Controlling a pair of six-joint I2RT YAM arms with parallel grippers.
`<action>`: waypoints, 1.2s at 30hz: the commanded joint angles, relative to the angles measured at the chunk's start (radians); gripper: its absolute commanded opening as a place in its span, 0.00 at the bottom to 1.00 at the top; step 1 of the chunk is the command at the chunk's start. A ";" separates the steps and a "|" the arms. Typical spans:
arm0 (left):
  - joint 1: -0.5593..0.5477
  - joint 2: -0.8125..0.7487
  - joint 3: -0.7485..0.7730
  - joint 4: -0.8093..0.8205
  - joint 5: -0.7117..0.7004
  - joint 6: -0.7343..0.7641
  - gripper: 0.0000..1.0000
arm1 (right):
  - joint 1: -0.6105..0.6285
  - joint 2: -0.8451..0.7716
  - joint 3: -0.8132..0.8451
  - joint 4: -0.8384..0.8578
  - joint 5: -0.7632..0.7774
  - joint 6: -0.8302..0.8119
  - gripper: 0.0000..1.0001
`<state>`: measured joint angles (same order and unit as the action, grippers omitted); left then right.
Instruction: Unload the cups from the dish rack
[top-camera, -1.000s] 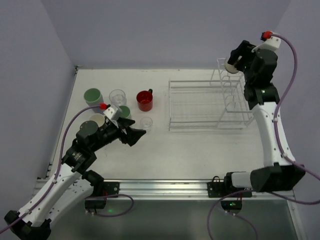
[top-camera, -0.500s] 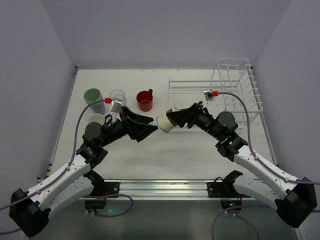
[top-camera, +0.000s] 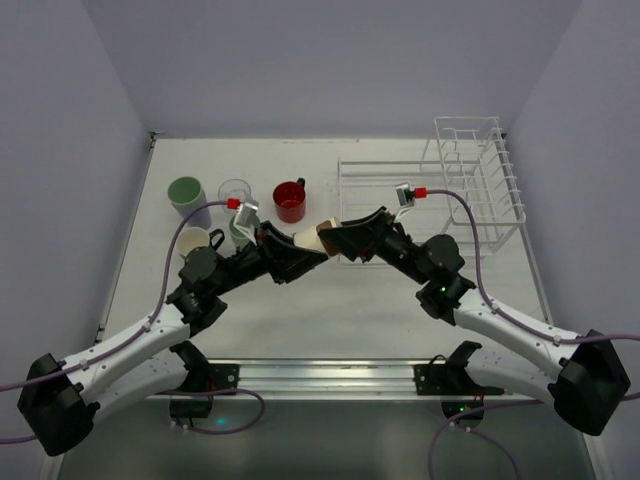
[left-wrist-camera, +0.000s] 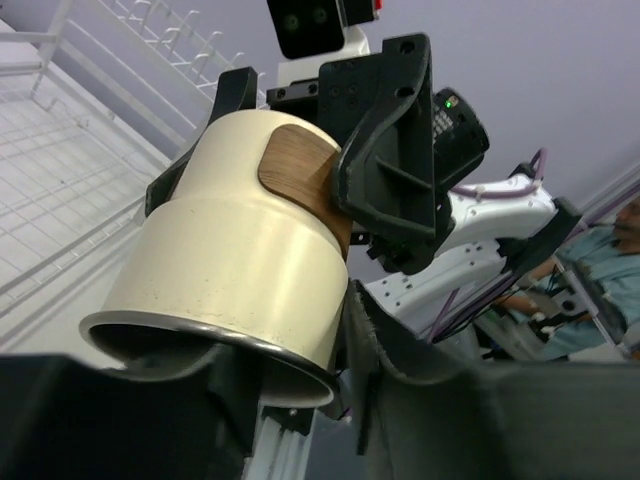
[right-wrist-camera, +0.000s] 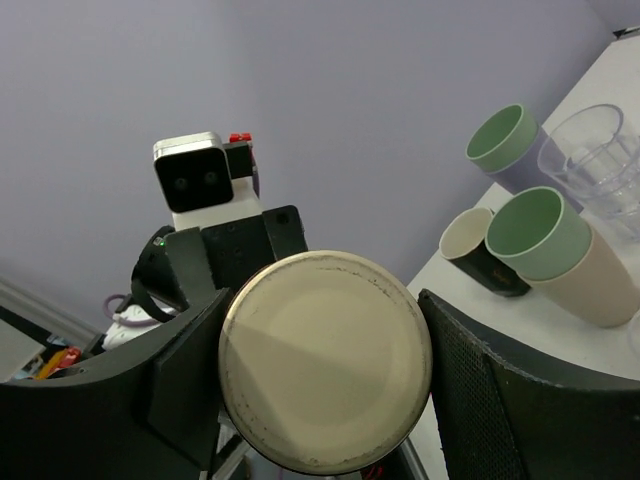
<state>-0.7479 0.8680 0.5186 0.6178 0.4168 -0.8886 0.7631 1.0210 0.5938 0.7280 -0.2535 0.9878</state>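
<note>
1. The cream cup (top-camera: 322, 237), with a tan-brown patch on its wall, lies on its side between the two grippers, mouth towards the left one and flat base towards the right one
2. The right gripper (top-camera: 340, 238) is clamped on the cup's base end; its fingers (left-wrist-camera: 390, 150) press opposite sides of the wall, and its wrist camera looks straight at the round base, which sits between them
3. The left gripper (top-camera: 305, 252) meets the cup from the other side with its jaws nearly shut; its fingers (left-wrist-camera: 480, 420) sit right at the rim, and from these views it is hard to say whether they touch it
4. The two grippers face each other tip to tip, with only the cup between them
5. The dish rack (top-camera: 400, 200) lies just beyond the right gripper, its low basket directly behind the fingers and its tall slotted part farther off to that gripper's right
6. The other cups stand upright on the table (top-camera: 400, 300) on the left gripper's far and left side: the red mug (top-camera: 290, 201) nearest, just beyond its fingers, then the clear glass (top-camera: 235, 192) and the lavender tumbler (top-camera: 186, 195) farther left
7. A pale green cup (top-camera: 245, 222) and the black-handled mug (top-camera: 196, 241) stand close beside the left wrist, the green one partly hidden by it
</note>
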 joint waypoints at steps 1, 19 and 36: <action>-0.007 -0.017 0.027 0.077 -0.047 0.019 0.25 | 0.027 0.036 0.020 0.074 -0.003 0.012 0.39; -0.007 0.040 0.387 -1.457 -0.412 0.501 0.00 | 0.041 -0.338 0.080 -0.831 0.242 -0.454 0.99; -0.114 0.561 0.462 -1.388 -0.480 0.605 0.00 | 0.039 -0.585 0.003 -0.915 0.421 -0.500 0.99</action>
<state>-0.8463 1.3876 0.9340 -0.7559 -0.0315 -0.3355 0.7998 0.4545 0.6064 -0.1783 0.1196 0.5148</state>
